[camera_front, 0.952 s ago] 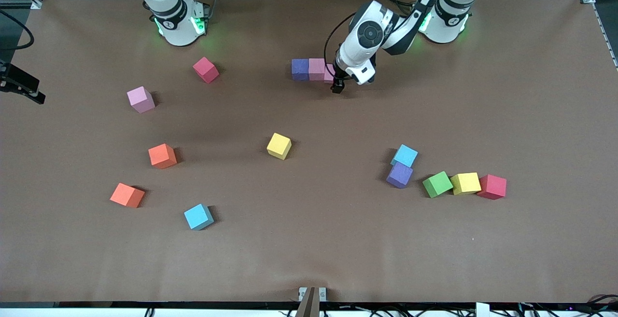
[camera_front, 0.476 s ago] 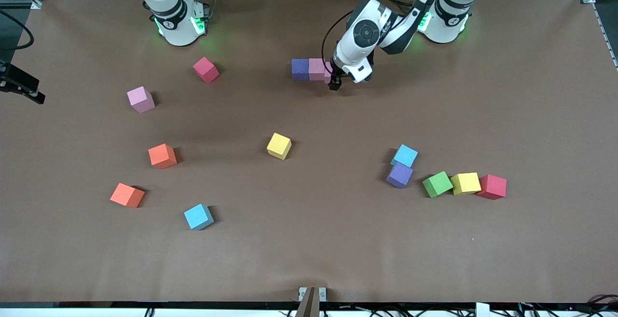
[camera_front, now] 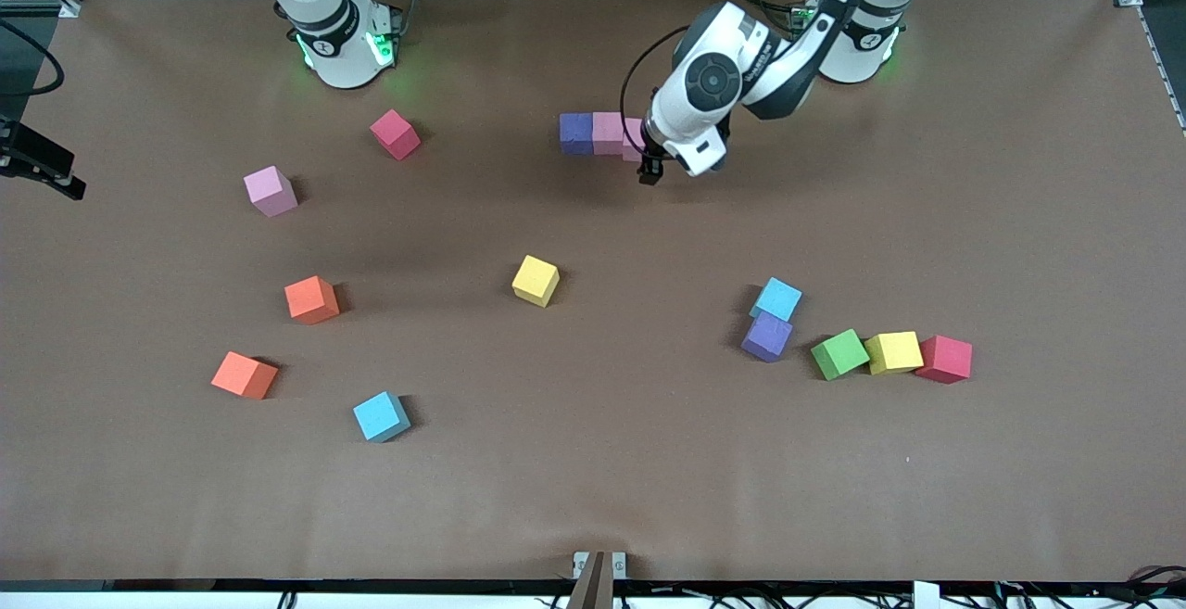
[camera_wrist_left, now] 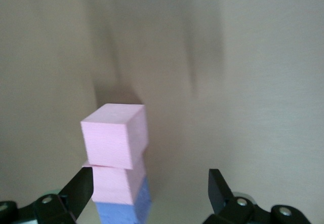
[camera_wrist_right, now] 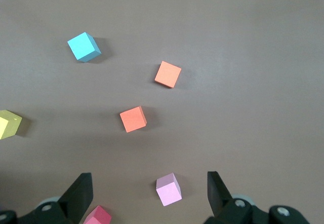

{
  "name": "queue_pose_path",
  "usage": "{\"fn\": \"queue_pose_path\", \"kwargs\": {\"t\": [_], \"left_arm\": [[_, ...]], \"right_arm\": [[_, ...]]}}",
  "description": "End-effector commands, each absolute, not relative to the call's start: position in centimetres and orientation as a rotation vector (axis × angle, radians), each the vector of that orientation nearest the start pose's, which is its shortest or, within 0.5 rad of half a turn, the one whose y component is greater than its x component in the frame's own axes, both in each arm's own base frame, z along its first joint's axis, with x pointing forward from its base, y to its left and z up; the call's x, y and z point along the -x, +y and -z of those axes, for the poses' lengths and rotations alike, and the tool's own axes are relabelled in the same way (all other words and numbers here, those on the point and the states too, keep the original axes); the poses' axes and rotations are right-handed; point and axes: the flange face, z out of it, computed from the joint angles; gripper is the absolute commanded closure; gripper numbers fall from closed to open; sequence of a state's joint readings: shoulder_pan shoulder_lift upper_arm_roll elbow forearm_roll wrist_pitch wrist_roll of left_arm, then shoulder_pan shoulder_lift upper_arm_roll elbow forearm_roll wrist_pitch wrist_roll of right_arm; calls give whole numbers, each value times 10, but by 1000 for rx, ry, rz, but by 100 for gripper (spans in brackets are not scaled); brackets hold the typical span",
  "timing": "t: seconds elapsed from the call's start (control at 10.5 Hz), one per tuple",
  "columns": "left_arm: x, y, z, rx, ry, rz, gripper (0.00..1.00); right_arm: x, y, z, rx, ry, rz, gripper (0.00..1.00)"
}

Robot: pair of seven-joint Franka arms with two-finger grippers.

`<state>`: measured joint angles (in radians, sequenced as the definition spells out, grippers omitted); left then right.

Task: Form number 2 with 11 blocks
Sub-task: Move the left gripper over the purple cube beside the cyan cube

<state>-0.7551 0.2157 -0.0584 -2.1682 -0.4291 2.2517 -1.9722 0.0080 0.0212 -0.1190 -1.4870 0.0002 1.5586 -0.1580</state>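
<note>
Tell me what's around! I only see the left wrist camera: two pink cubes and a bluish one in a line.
Observer: That bluish one is a purple cube; it ends the line of three.
Operator: Is there a green one anywhere?
Observer: Yes, one green cube, beside a yellow cube, toward the left arm's end of the table.
Operator: What's the other arm doing?
Observer: The right gripper waits open, high over two orange cubes.

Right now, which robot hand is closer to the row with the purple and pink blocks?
The left gripper: open, it hangs right beside the row's end pink block. The right gripper waits open, high above the loose blocks at its end of the table.
</note>
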Motion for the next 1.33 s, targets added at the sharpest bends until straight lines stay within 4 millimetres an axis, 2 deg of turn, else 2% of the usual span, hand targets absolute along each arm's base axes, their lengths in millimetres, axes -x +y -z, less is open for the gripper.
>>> {"fn": "queue_pose_path", "kwargs": {"t": [0.0,0.1,0.19,0.38,0.48,0.57,0.76,0.95,1.14,1.24], "left_arm": [[-440,-383,-337,2375,-1922,-527,0],[-472,-367,-361,2514,-1832,-542,0],[-496,-361,-378,2659,-1724,-538,0],[-550,-343,-404,2849,-1632,-461,0],[-565,-336,-409,2943,-1525,-417,0],[-569,-333,-414,3026,-1355,-333,0],[-569,-315,-421,3140,-861,-194,0],[-578,-278,-428,3188,-393,-175,0],[-586,-255,-407,3126,95,-172,0],[-592,-249,-388,3089,175,-195,0]], "right_arm": [[-553,-63,-657,3130,-49,89,0],[-553,-63,-657,3130,-49,92,0],[-553,-63,-657,3130,-49,89,0],[-553,-63,-657,3130,-49,92,0],[-553,-63,-657,3130,-49,92,0],[-553,-63,-657,3130,-49,89,0],[-553,-63,-657,3130,-49,89,0],[-554,-63,-655,3131,-49,89,0],[-555,-63,-654,3131,-49,87,0],[-555,-63,-654,3131,-49,87,0]]}}
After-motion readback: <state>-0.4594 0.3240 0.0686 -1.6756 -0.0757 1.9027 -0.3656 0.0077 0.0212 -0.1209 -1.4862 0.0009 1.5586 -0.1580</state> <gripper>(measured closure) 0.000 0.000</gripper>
